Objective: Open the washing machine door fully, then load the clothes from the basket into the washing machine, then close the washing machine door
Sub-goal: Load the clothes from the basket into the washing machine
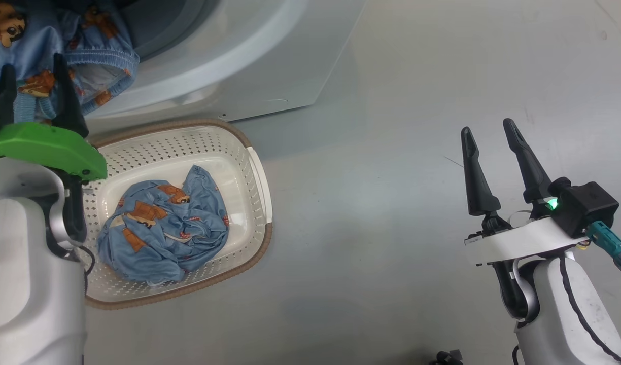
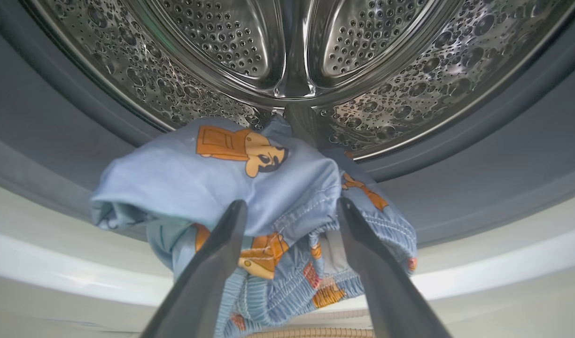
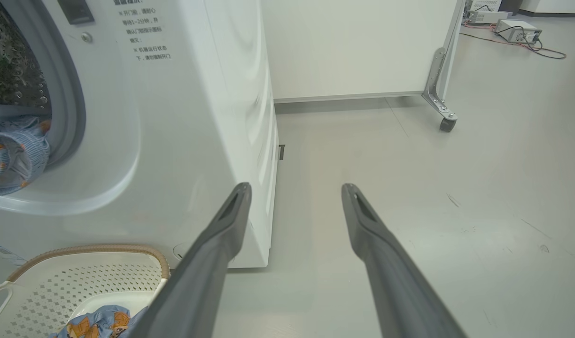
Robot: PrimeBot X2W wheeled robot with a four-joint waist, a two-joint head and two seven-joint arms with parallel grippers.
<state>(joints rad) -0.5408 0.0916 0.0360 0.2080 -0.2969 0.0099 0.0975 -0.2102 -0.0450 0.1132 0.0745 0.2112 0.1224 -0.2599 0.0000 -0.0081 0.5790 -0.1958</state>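
My left gripper (image 2: pixel 291 203) stands wide, one garment (image 2: pixel 198 188) just ahead, draped over the drum (image 2: pixel 221 42) lip. More clothes (image 1: pixel 163 228) lie in the basket (image 1: pixel 255 175) just below it; my right gripper (image 1: pixel 488 126), wide too, is well apart.

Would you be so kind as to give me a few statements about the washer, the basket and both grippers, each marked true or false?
1. A printed light-blue garment lies in the basket. True.
2. The right gripper holds a garment. False: it is open and empty, above the floor.
3. A second garment lies across the grey gasket at the mouth of the steel drum. True.
4. The left gripper is shut. False: its fingers stand apart, at the second garment.
5. The basket stands on top of the washing machine. False: it stands on the floor in front of it.
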